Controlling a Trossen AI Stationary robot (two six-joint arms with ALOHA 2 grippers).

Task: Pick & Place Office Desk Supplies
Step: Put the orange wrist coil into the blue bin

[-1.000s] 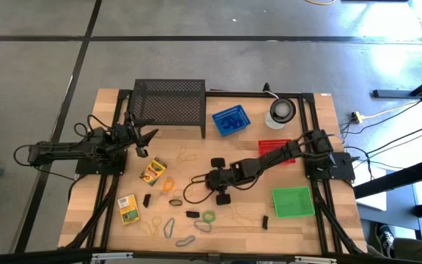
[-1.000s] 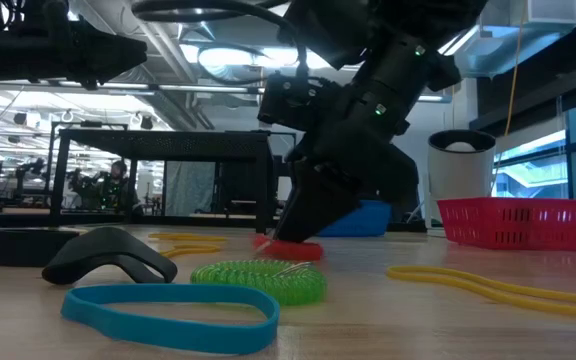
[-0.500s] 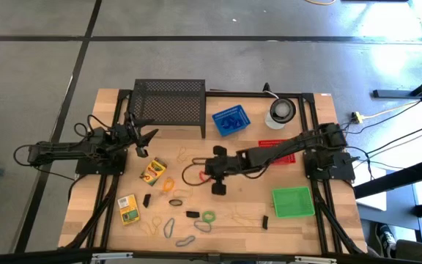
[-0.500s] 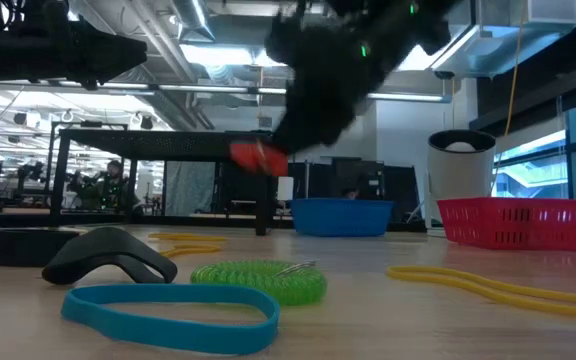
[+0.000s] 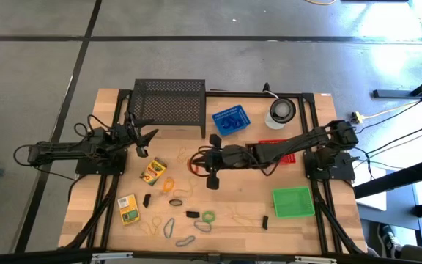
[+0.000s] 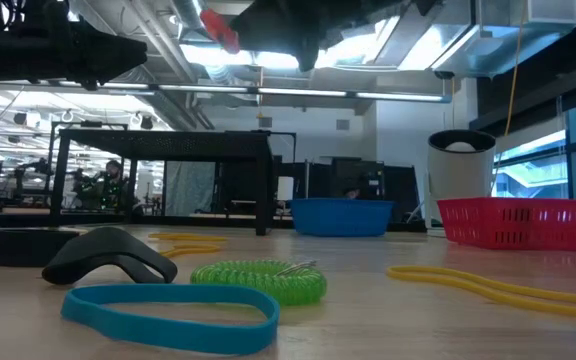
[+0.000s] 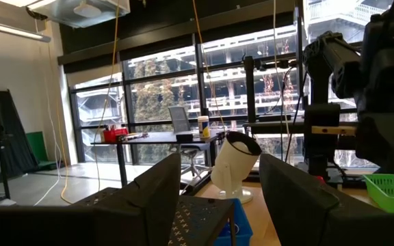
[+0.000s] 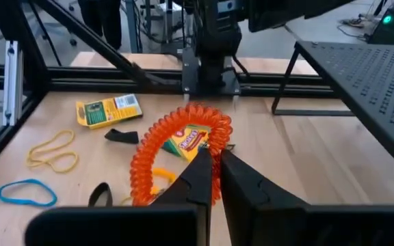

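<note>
Right gripper (image 8: 214, 181), raised above mid-table, is pinched shut on an orange coil band (image 8: 176, 154) dangling from its tips. Below it: crayon boxes (image 8: 108, 109), loose bands. Blue bin (image 5: 229, 122) sits just beyond. Risk: thin grip, coil may slip off in transit. Left gripper (image 5: 143, 141) waits spread open, far off. Grip point is partly hidden.

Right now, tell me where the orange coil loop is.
The orange coil loop hangs pinched in the right claw, lifted above mid-table in the high view, just in front of the blue basket and beside the black mesh rack.
</note>
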